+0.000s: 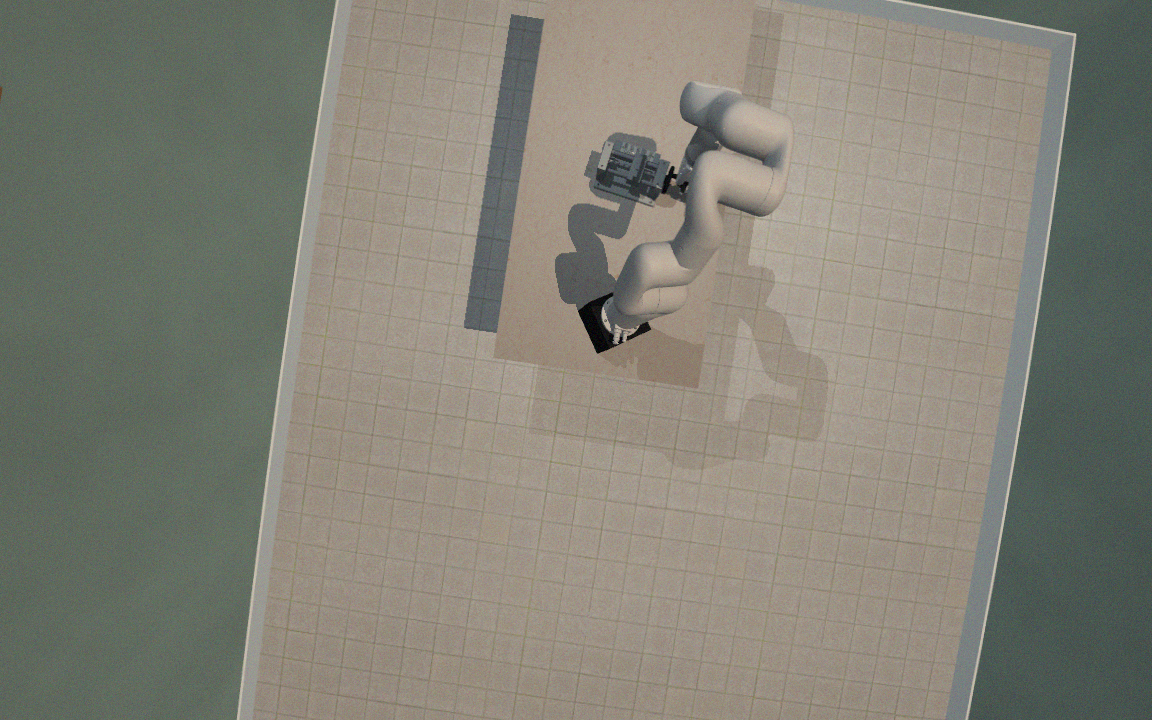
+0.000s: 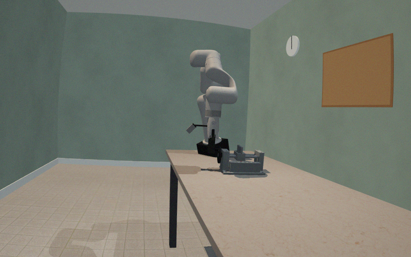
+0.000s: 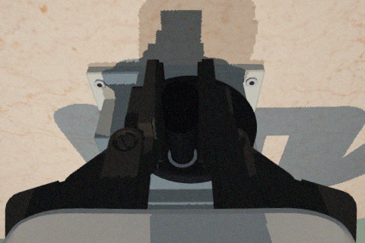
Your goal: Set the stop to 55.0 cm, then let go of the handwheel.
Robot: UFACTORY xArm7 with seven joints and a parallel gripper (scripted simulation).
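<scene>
A grey screw-driven fixture (image 1: 627, 170) (image 2: 245, 167) stands on the table. Its stop (image 2: 239, 155), a carriage with an upright block, sits on the rods between the two end walls, nearer the wall with the handwheel. The black handwheel (image 2: 219, 156) (image 3: 245, 121) is on the fixture's outer end. My gripper (image 2: 212, 149) (image 3: 181, 81) points down beside the wheel and is shut on its dark handle (image 3: 180, 108), which shows between the fingers in the wrist view. In the top view the arm hides most of the gripper. No scale reading is legible.
The fixture's far end wall (image 2: 260, 159) lies beyond the stop. The table (image 2: 280, 204) (image 1: 652, 53) has an edge near the gripper's side. The robot's black base (image 1: 596, 335) (image 2: 202, 149) stands at the table's end. Arm shadows fall across the table.
</scene>
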